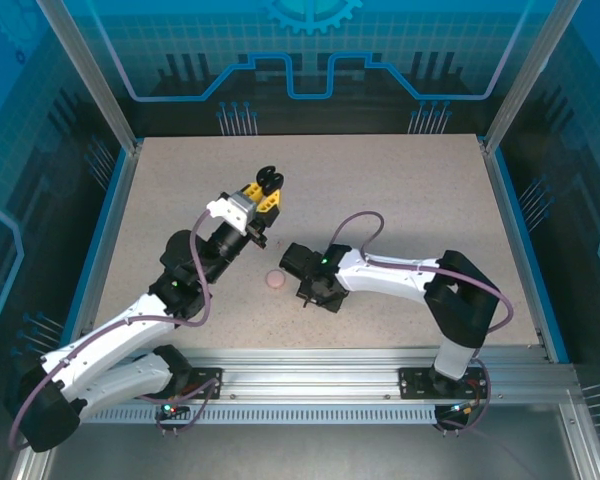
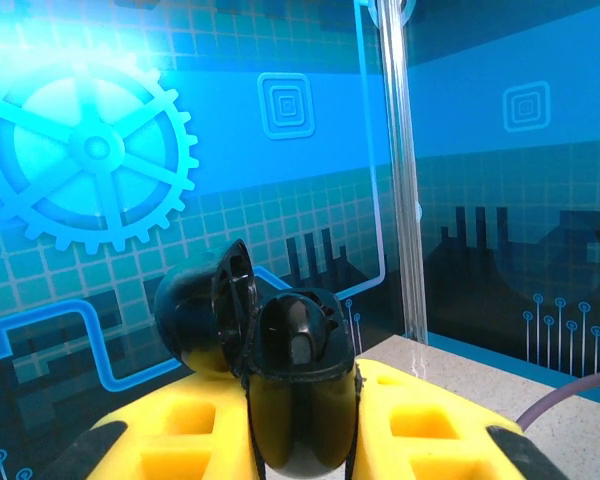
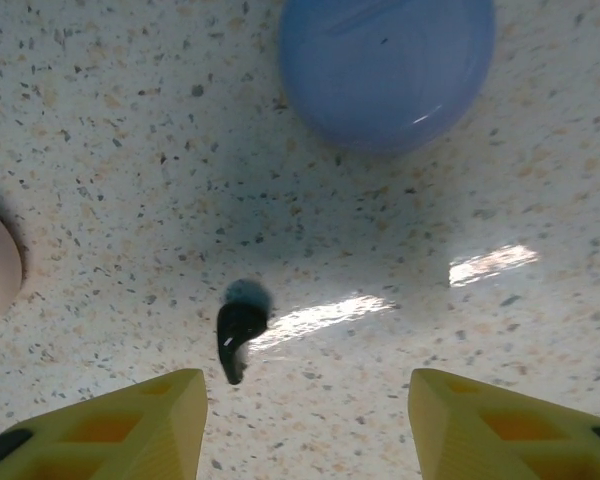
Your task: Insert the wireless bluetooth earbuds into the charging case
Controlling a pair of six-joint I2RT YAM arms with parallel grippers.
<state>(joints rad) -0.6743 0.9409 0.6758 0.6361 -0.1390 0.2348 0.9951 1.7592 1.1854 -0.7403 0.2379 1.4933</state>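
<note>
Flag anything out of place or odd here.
One black earbud lies loose on the table, just ahead of the open right gripper, while the open black case is held aloft in the left gripper. Nothing looks spilled or damaged.

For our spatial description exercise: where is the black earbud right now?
In the right wrist view, the black earbud lies on the table just ahead of the open right gripper, nearer its picture-left finger, below the lavender case.

Robot lab cell: aluminium frame (image 1: 320, 362), blue gear-printed panels (image 1: 310, 40), speckled table (image 1: 400, 180).
</note>
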